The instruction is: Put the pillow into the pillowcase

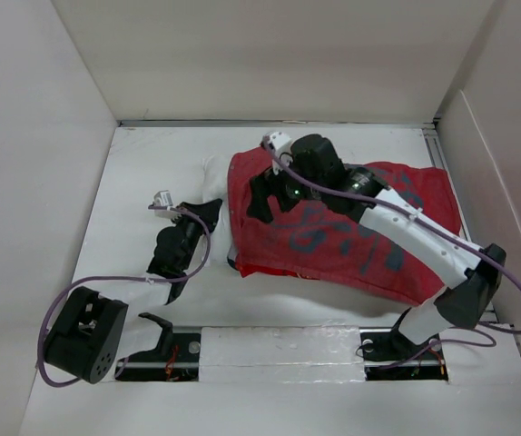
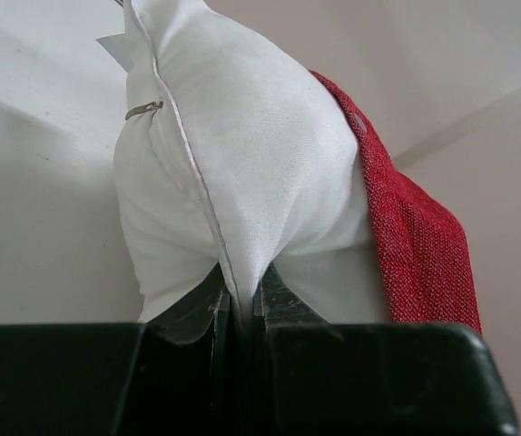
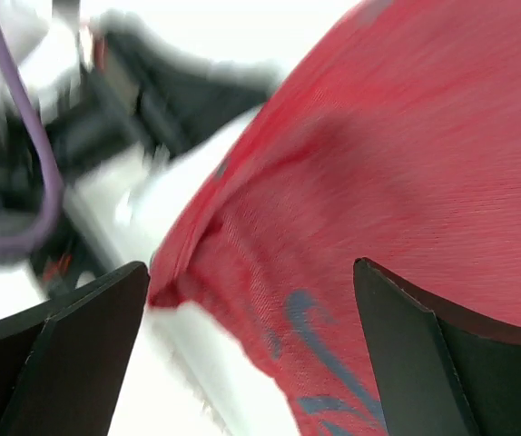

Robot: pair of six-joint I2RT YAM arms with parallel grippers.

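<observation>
Two claws, two different states.

Left claw (image 2: 240,304): clenched on the pillow (image 2: 260,163). The fingers pinch the seam at its end corner, and white fabric bulges straight ahead of the fingertips. A small metal zipper pull (image 2: 142,110) sits by the seam, ahead and to the left of the claw. The pillowcase (image 2: 419,245) hem lies against the pillow ahead-right of this claw, outside the pinch.

Right claw (image 3: 251,268): released, fingers spread wide, nothing pinched. Red pillowcase fabric fills the space ahead of and between the fingers, with grey-blue marks close to the right finger. The hem runs diagonally from just beside the left fingertip, away and to the right. There is white below the hem; pillow or desk, can't tell. This wrist view is motion-blurred. Ahead-left of the claw, past the hem, are the left arm (image 3: 152,82) and its purple cable (image 3: 34,118), both smeared.

From above, the pillowcase covers most of the pillow. Only the end at the left claw shows white. The right arm (image 1: 415,232) reaches across the top of the pillowcase, with its claw over the hem end, near the left claw. Contact with the fabric: can't tell. Everything lies on the white desk (image 1: 133,182).
</observation>
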